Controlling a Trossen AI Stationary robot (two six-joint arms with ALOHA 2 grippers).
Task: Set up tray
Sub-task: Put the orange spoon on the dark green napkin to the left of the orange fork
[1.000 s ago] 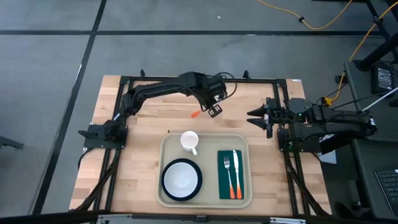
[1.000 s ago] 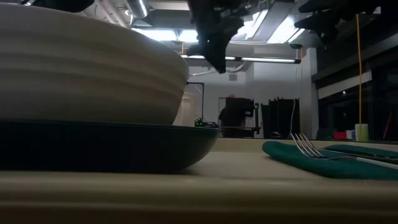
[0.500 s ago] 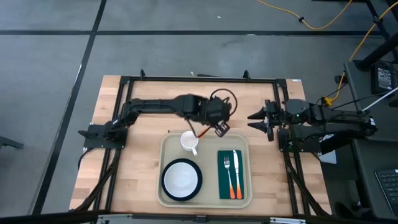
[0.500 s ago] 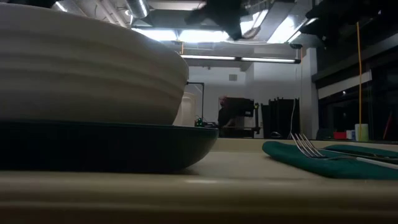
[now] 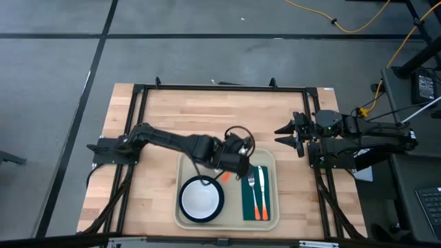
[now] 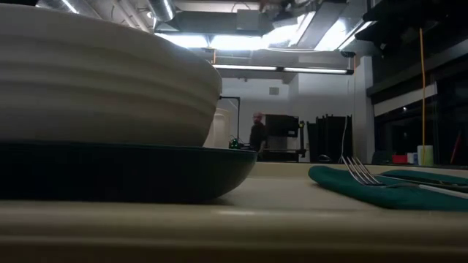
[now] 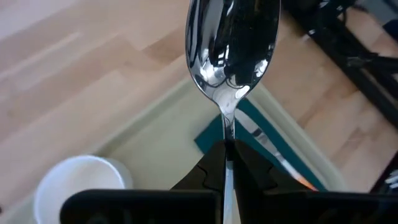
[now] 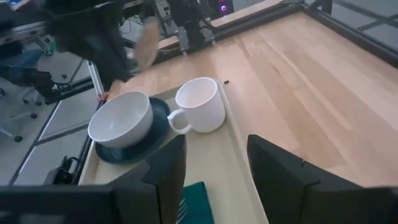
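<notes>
The beige tray (image 5: 270,160) lies on the wooden table. On it stand a white bowl (image 5: 201,198) on a dark plate (image 8: 155,134), a white mug (image 8: 200,104), and a dark green napkin (image 5: 246,200) bearing a fork (image 5: 251,184) and a knife (image 5: 261,186). My left gripper (image 5: 237,164) hovers over the tray between mug and napkin, shut on a metal spoon (image 7: 233,43). In the high view its arm hides the mug. My right gripper (image 5: 285,133) waits open beyond the tray's far right corner. My left gripper pinches the spoon between its two fingers (image 7: 208,171) at the thin neck (image 7: 227,127) just behind the bowl. The spoon lies along the fingers and its bowl sticks out ahead of them. It is lifted clear above the tray; an orange handle end (image 5: 224,177) pokes out behind.
Bare wood (image 5: 179,110) stretches across the far half of the table. A black frame (image 5: 220,87) borders it. The right arm's base (image 5: 358,141) sits at the right edge. In the low view a person (image 6: 257,134) stands far back in the room.
My left gripper has swung from above the far middle of the table toward the near edge, carrying the spoon, and now hangs over the tray beside the napkin. In the low view it has left the picture upward. The right arm has stayed put.
</notes>
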